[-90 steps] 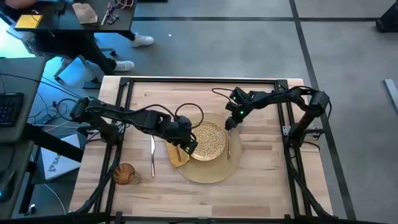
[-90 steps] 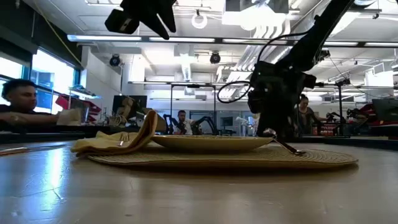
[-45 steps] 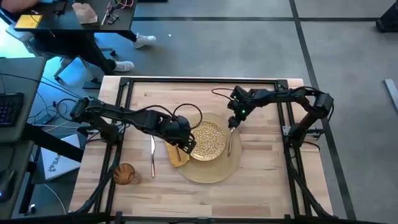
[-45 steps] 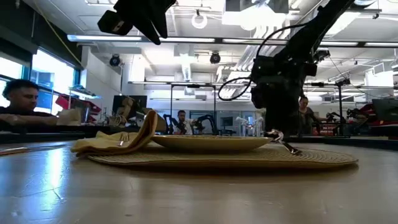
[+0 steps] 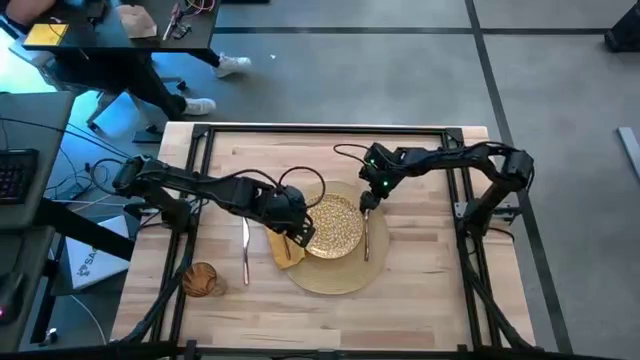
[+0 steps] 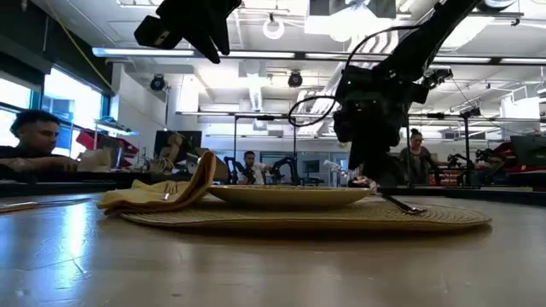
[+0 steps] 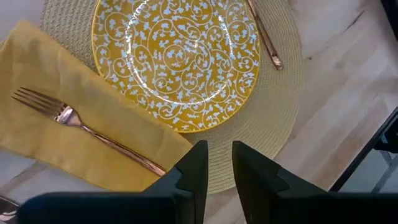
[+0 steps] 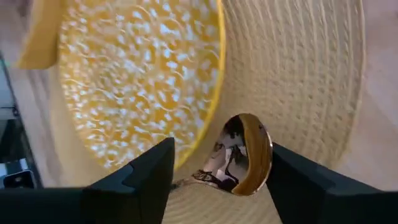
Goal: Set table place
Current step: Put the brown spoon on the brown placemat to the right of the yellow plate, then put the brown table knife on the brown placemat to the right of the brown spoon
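The amber tumbler [image 5: 199,279] sits near the table's [image 5: 430,300] front-left corner, a knife [image 5: 245,245] just beside it toward the mat [image 5: 345,280]. The left gripper [image 5: 299,236] hovers over the napkin [image 7: 37,124], fingers narrow and empty, fork [image 7: 87,130] lying on it. The plate [image 5: 335,225] is centred on the mat. The right gripper [image 5: 366,203] is spread around the spoon [image 8: 245,152] bowl at the mat's far-right edge, probably just setting it down.

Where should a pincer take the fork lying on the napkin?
Grip the fork at mid-handle, coming straight down from above. It lies flat on the napkin, tines clear of the plate, so its slim handle offers both long sides to the fingers.
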`<state>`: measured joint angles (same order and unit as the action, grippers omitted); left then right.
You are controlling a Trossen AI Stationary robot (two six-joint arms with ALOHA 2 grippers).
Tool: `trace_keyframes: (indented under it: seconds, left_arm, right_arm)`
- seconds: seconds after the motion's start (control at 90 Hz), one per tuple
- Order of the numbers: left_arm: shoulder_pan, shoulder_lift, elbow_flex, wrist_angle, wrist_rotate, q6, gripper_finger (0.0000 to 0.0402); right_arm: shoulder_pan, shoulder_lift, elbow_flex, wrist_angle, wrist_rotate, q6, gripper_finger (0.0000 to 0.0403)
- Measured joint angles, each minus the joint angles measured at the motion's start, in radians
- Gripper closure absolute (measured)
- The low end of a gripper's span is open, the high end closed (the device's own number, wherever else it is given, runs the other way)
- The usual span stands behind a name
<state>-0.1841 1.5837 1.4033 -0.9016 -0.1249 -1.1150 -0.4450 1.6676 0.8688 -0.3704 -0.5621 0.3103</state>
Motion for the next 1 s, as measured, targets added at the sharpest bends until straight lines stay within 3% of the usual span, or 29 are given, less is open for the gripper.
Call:
trace_keyframes:
  seconds: [0.156, 0.333, 0.467, 0.633, 0.789, 1.0]
  left_arm:
    - [0.0, 0.0, 0.0, -0.015, 0.001, -0.04, 0.0343]
    - [0.0, 0.0, 0.0, -0.125, 0.026, -0.171, 0.0343]
    - [0.0, 0.0, 0.0, -0.22, 0.089, -0.281, 0.0343]
    - [-0.005, -0.002, -0.012, -0.384, 0.243, -0.437, 0.0341]
    - [-0.005, -0.028, -0.151, -0.372, 0.318, -0.436, 0.0328]
    - [0.059, -0.059, -0.404, -0.209, 0.415, -0.392, 0.0284]
  right_arm:
    - [0.0, 0.0, 0.039, -0.016, 0.018, -0.004, 0.0117]
    - [0.0, -0.001, 0.118, -0.121, 0.093, -0.06, 0.0111]
    - [0.0, -0.002, 0.161, -0.194, 0.11, -0.094, 0.0112]
    - [0.001, -0.002, 0.194, -0.244, 0.127, -0.134, 0.0112]
    - [0.001, -0.002, 0.207, -0.246, 0.119, -0.14, 0.0112]
    - [0.001, -0.005, 0.207, -0.274, 0.086, -0.16, 0.0112]
